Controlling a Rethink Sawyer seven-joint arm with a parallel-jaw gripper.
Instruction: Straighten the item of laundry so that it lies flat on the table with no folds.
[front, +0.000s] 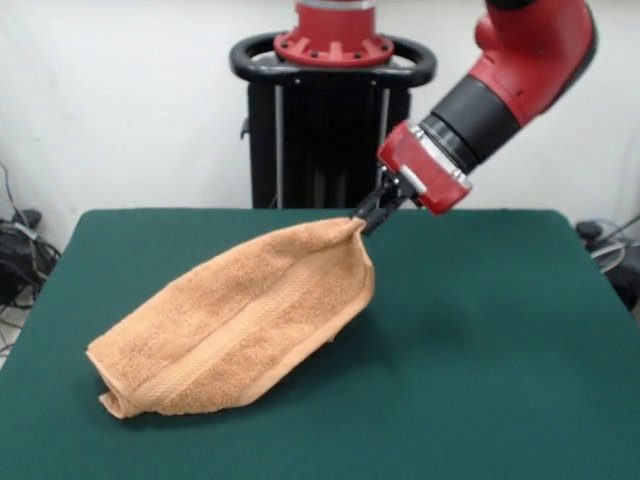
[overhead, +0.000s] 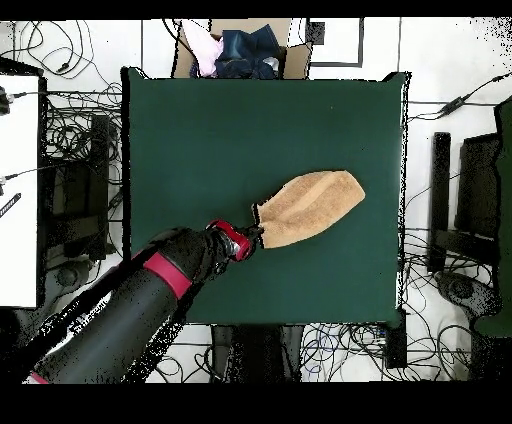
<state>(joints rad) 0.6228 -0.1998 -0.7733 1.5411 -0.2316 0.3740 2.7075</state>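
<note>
Towel: light orange-tan terry cloth towel (front: 235, 325), folded double, far end resting on dark green felt worktop (front: 480, 350).
Hand: black hand (front: 372, 213) pinched closed on one raised corner.
Risk: may slip from grip, or drag still folded.

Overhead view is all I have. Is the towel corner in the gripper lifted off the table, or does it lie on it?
Observer: Lifted. The gripper holds the corner of the towel above the table.
Operator: Does the rest hang free?
Observer: No. It slopes down, and its opposite end rests on the table.
Operator: Is it a single layer?
Observer: No. It looks doubled over, with the low end curled under.
</note>
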